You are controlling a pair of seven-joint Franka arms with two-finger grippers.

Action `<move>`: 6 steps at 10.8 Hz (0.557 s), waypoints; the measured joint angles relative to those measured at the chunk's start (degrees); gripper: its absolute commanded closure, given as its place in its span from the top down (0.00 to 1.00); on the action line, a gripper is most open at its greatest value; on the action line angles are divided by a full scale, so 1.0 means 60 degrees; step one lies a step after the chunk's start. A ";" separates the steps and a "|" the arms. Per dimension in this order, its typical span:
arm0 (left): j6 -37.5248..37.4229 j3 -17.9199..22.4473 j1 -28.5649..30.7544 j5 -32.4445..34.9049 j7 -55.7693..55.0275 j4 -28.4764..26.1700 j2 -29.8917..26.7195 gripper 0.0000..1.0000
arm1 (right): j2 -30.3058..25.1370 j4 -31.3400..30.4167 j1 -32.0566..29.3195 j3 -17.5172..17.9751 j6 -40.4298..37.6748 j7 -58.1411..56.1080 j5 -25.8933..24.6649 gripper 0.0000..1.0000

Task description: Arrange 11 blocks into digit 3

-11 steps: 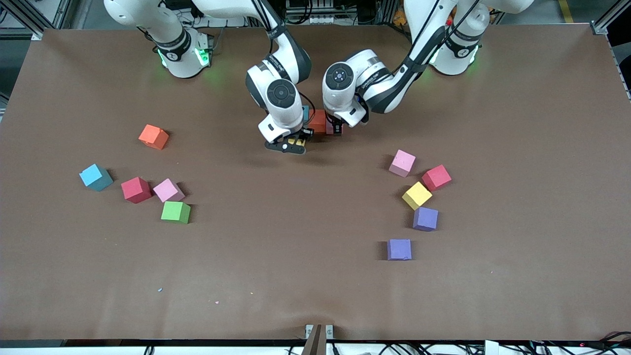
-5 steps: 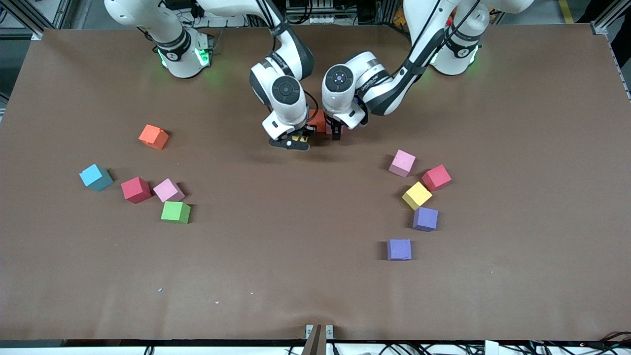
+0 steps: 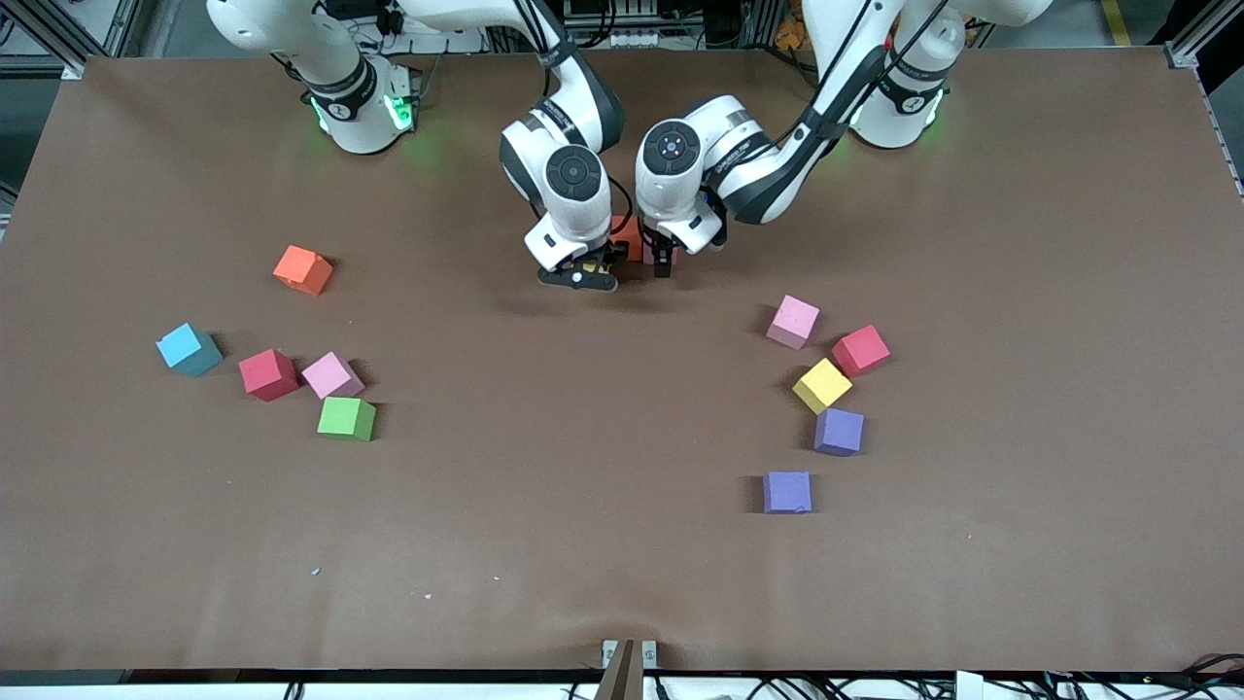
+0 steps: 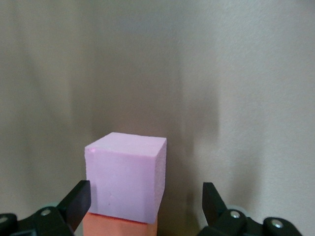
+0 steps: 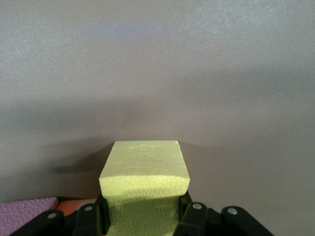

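**Collision risk at the digit's start**

Brown table (image 3: 622, 544), front view: I see both grippers crowded mid-table by the orange block (image 3: 629, 238). Loose blocks lie toward both ends. A knock could shift the placed cubes.

Left wrist view: left gripper (image 4: 142, 206) spread wide around the pink block (image 4: 125, 184); lifting crooked could drag it.

Right wrist view: right gripper (image 5: 142, 214) clamps the yellow block (image 5: 144, 182), squeezed; it may spring askew on release.

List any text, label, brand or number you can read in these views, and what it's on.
None can be read.
Blocks, such as the pink block and the yellow block: plain faces, no print.
Table: no markings.
Right arm's wrist band and left arm's wrist band: faint lettering, too small to read.
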 measured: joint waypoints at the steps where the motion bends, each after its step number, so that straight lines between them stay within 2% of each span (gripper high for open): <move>1: -0.0174 0.0001 0.0096 0.0000 0.0127 0.0004 -0.0120 1.00 | 0.0000 0.0000 0.0000 0.0000 -0.0007 -0.0001 0.0000 0.18; 5: -0.0596 0.0050 0.0475 0.0000 0.0937 0.0116 -0.0458 1.00 | 0.0001 0.0002 0.0007 0.0000 -0.0056 -0.0010 -0.0005 0.19; 6: -0.0909 0.0070 0.0712 0.0000 0.1588 0.0320 -0.0488 1.00 | 0.0001 0.0006 0.0011 0.0000 -0.0096 -0.0015 -0.0006 0.24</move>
